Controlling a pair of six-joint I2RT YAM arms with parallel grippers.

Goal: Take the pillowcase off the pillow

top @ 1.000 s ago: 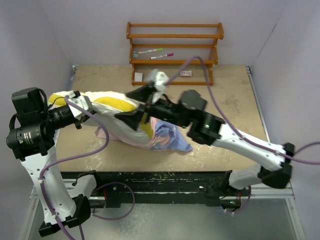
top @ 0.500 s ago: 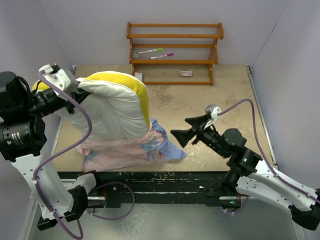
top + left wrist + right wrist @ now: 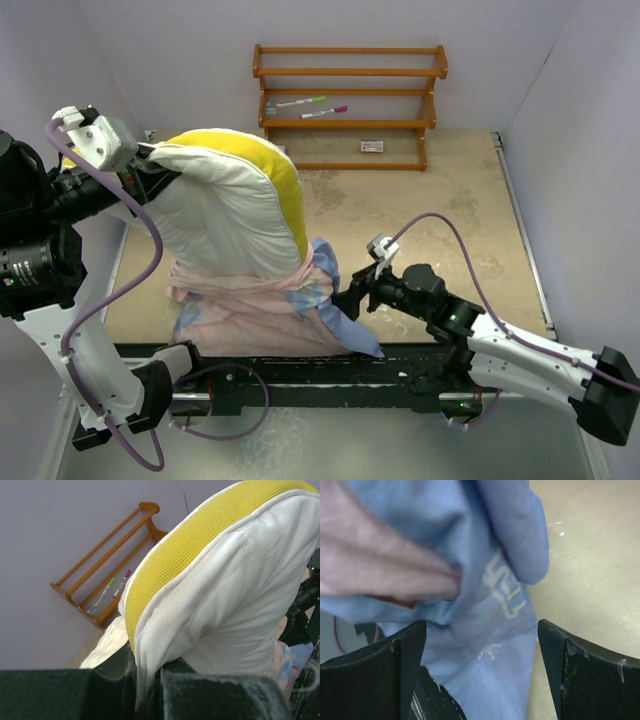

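Observation:
The cream-white pillow with its yellow side band stands raised on end at the left. My left gripper is shut on its upper left edge; in the left wrist view the jaws pinch a fold of the pillow's white fabric. The pillowcase is bunched round the pillow's lower end, pale pink side out, with a light blue corner trailing to the right. My right gripper is open at that corner. In the right wrist view the blue cloth with lettering lies between the spread fingers of the right gripper.
A wooden rack stands at the back wall with two markers on it and a small card under it. The blue corner reaches the table's front edge. Walls close in left and right.
My left gripper has lifted the pillow from lying to standing and higher. My right arm has left the pillow, swung back, then come down left to the pillowcase's blue corner.

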